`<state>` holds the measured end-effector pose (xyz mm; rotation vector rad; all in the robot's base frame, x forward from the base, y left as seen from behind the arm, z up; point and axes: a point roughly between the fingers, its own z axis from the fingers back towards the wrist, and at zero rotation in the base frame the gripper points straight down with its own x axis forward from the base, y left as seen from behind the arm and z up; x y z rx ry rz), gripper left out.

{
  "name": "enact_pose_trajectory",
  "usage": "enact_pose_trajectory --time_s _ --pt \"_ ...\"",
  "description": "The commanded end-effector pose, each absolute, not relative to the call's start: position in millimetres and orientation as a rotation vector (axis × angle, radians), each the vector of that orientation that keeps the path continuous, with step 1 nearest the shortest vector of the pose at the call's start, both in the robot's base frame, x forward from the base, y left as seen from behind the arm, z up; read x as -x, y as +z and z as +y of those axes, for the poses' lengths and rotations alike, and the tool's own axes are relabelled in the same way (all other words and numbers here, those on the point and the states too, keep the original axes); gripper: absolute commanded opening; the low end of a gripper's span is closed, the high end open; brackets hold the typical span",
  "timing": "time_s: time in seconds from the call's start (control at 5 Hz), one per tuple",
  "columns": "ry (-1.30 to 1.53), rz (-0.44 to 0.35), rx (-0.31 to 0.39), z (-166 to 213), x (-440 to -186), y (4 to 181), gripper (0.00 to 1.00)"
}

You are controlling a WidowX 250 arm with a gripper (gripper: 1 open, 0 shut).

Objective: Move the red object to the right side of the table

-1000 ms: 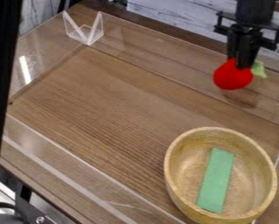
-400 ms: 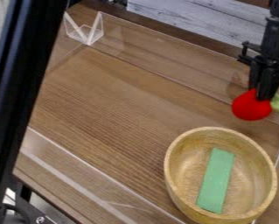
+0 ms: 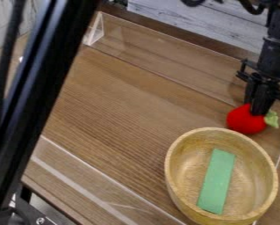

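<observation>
"While the berry (image 3: 248,119) is grasped by the gripper (image 3: 259,101), which way is it pointed?"

"Its leafy cap is turned toward the right of the view, the red body toward the left; no clear long axis can be told."

"And where is it held?"

"At the table's (image 3: 130,97) right side, just beyond the bowl (image 3: 177,167), in which a green strip (image 3: 217,181) is contained. By the clear wall (image 3: 276,167), the right is bounded."

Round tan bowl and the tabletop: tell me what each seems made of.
Round tan bowl: probably smooth wood with a light sheen, judging by its visible grain.
Tabletop: wood or wood-look laminate, smooth with a slight sheen; brown streaked grain is the sign.
</observation>
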<state>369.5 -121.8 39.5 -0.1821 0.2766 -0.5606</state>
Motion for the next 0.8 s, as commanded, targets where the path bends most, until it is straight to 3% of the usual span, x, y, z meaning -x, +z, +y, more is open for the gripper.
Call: enact_pose_trajectory --time_s 0.0,0.6 --pt "-0.545 0.210 0.177 -120 -374 52.9 0.00" --pt "-0.501 0.176 0.155 -128 -369 64.1 0.00"
